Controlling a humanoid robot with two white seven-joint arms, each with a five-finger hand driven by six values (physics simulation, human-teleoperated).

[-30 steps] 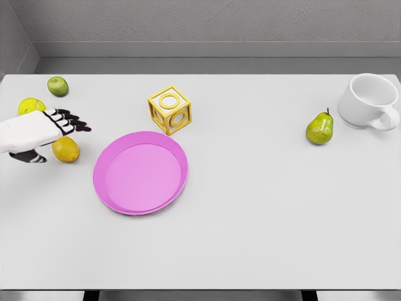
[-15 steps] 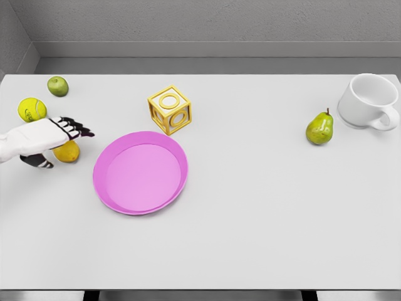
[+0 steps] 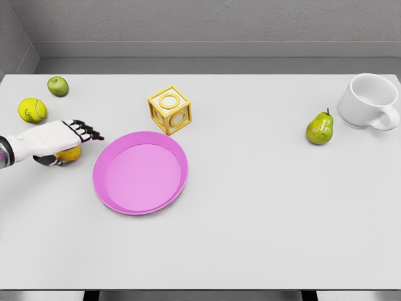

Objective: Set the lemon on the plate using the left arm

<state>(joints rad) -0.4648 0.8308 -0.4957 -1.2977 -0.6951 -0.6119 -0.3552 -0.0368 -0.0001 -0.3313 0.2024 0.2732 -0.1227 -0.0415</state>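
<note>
The yellow lemon [image 3: 69, 153] lies on the white table just left of the pink plate [image 3: 140, 173]. My left hand [image 3: 69, 138] comes in from the left edge and hovers right over the lemon, hiding most of it. Its black fingers [image 3: 88, 132] stretch flat toward the plate, and the thumb [image 3: 46, 161] shows below the palm at the lemon's left. The hand is open and I see no grasp on the lemon. The plate holds nothing. No right arm shows.
A yellow-green tennis ball [image 3: 32, 110] and a small green fruit [image 3: 57, 86] sit behind the hand. A yellow hollow cube [image 3: 170, 110] stands behind the plate. A pear [image 3: 319, 128] and a white mug [image 3: 369, 100] are far right.
My left hand has slid to the right and settled over the lemon, covering more of it. The tennis ball is now fully uncovered. The lemon stays in place.
</note>
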